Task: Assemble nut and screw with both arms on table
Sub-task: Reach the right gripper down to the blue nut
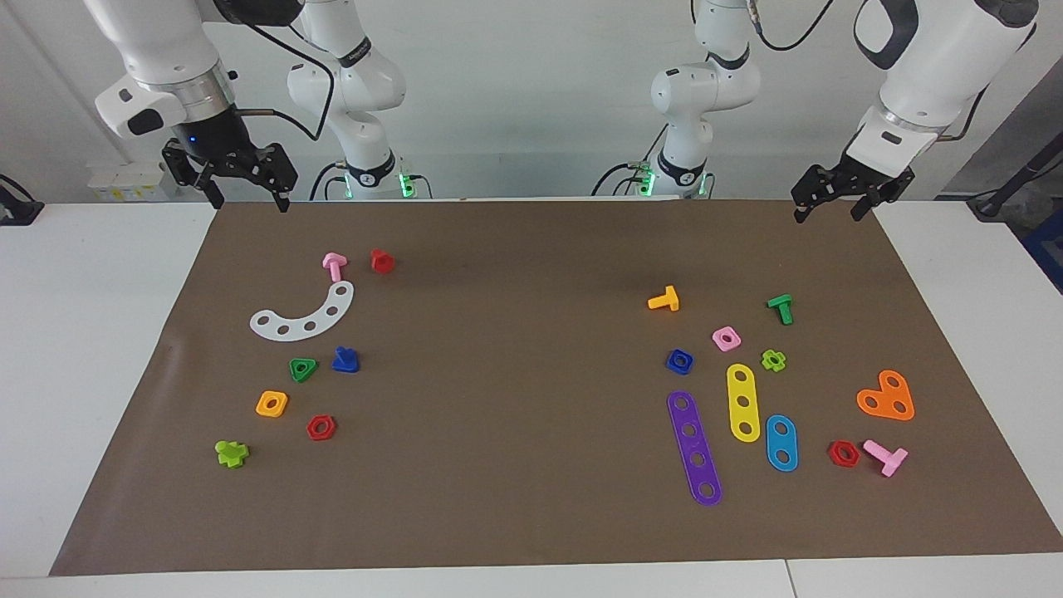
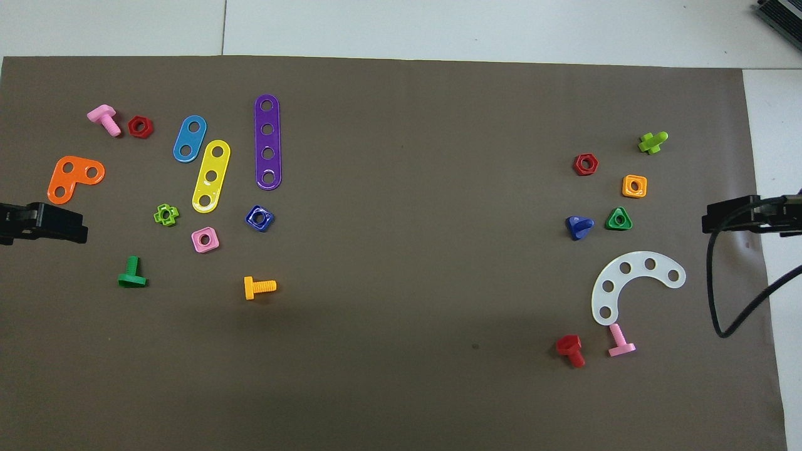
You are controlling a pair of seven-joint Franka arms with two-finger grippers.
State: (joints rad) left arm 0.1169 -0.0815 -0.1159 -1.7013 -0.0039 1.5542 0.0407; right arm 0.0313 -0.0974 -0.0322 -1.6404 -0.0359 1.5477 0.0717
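The dark blue square nut (image 1: 679,360) (image 2: 259,218) lies flat on the brown mat of the table (image 1: 515,349) toward the left arm's end, beside a pink square nut (image 1: 726,338). The dark blue screw (image 1: 345,360) (image 2: 578,227) lies toward the right arm's end, next to a green triangular nut (image 1: 302,369). My left gripper (image 1: 828,214) hangs open and holds nothing, over the middle of the mat's edge by its own base. My right gripper (image 1: 249,202) hangs open and holds nothing too, over the middle of the mat's edge at its own end. Both arms wait, well apart from the two parts.
Around the nut lie purple (image 1: 694,447), yellow (image 1: 742,402) and blue (image 1: 781,443) strips, an orange plate (image 1: 886,397) and orange (image 1: 664,299) and green (image 1: 781,308) bolts. Near the screw lie a white curved strip (image 1: 306,316), a pink bolt (image 1: 334,266), a red bolt (image 1: 381,261) and several nuts.
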